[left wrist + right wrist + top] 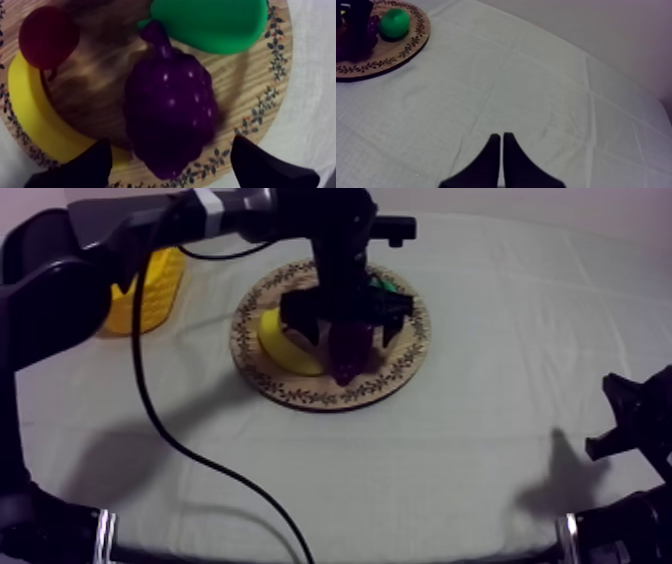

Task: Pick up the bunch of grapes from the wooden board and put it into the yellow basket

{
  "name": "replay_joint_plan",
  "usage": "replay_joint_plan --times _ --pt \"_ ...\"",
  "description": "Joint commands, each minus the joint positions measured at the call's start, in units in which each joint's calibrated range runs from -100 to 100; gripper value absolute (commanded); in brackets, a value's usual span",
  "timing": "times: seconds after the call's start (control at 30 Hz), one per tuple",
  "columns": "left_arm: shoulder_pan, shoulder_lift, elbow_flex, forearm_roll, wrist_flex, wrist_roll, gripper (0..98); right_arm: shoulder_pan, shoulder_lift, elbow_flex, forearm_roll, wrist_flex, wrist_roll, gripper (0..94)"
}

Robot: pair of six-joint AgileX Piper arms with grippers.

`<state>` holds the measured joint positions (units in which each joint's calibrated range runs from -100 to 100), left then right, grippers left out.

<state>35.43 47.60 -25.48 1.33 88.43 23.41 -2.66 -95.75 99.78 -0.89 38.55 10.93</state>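
Purple grapes lie on the board; the left gripper hangs over them, jaws open. Away from the board, the right gripper is closed on nothing.

Our left arm stretches inward, our left tool pointing down, fingers wide apart. Our right tool sits low, fingers pressed together.

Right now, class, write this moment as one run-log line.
left pincer: open, straddling bunch of grapes on wooden board | right pincer: shut, over cloth | yellow basket: grapes not yet in
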Motion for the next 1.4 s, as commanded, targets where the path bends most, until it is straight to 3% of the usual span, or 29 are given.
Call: replay_joint_plan --times 0.0,0.4,0.63,0.77,1.13,1.37 --pt "-0.2 1.9 -2.3 0.10 1.6 0.0 89.1 0.0 0.0 0.0 0.0 0.0 0.0 0.3" --pt "-1.0 8.2 -11.3 -0.03 7.4 -0.9 84.2 0.0 0.0 0.0 0.0 0.0 0.0 0.3" --pt "-1.2 9.4 -12.5 0.08 8.6 -1.1 54.1 0.0 0.0 0.0 0.0 0.0 0.0 0.3" --pt "-1.0 8.7 -11.3 0.12 8.4 -1.1 45.5 0.0 0.0 0.0 0.0 0.0 0.0 0.3" --pt "0.0 -3.5 -4.7 -0.02 7.2 -3.0 44.5 0.0 0.0 0.0 0.0 0.0 0.0 0.3" --pt "0.6 -14.7 -2.2 -0.08 9.6 -3.2 44.5 0.0 0.0 0.0 0.0 0.0 0.0 0.3"
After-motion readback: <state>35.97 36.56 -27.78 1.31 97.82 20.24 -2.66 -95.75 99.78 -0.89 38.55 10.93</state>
